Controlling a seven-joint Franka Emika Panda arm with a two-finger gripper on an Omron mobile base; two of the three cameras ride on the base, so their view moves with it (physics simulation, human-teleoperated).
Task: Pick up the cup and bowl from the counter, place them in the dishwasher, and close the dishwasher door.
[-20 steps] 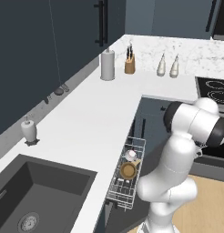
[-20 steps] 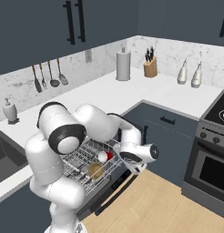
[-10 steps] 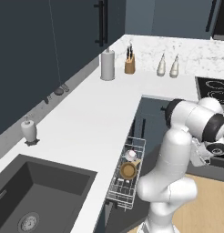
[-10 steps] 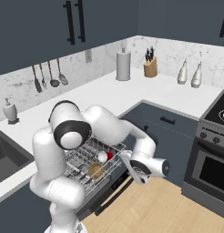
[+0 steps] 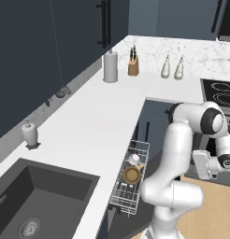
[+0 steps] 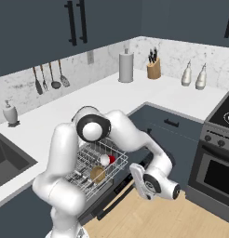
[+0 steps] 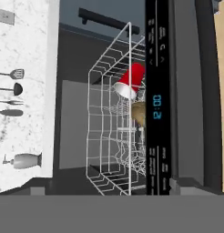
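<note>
The red cup (image 7: 131, 81) lies tilted in the silver wire rack (image 7: 109, 136) of the dishwasher, with the tan bowl (image 7: 138, 113) just beside it. Both also show in the rack in the base views: cup (image 5: 133, 159) (image 6: 108, 160), bowl (image 5: 132, 175) (image 6: 97, 174). The dishwasher door (image 7: 186, 91) (image 6: 117, 191) hangs open, its control strip facing the hand. My gripper (image 6: 136, 180) (image 5: 201, 164) is low, just beyond the door's outer edge, open with nothing in it. The white counter (image 5: 89, 121) runs above.
A steel oven (image 6: 214, 172) stands right of the dishwasher, close to the hand. Wooden floor (image 6: 149, 218) lies below. A sink (image 5: 37, 200), soap dispenser (image 5: 29, 133), paper towel roll (image 5: 110, 66) and knife block (image 5: 132, 67) sit along the counter.
The arm has swung the hand away from the rack, outward and down past the door's outer edge. Cup and bowl have stayed put in the rack.
</note>
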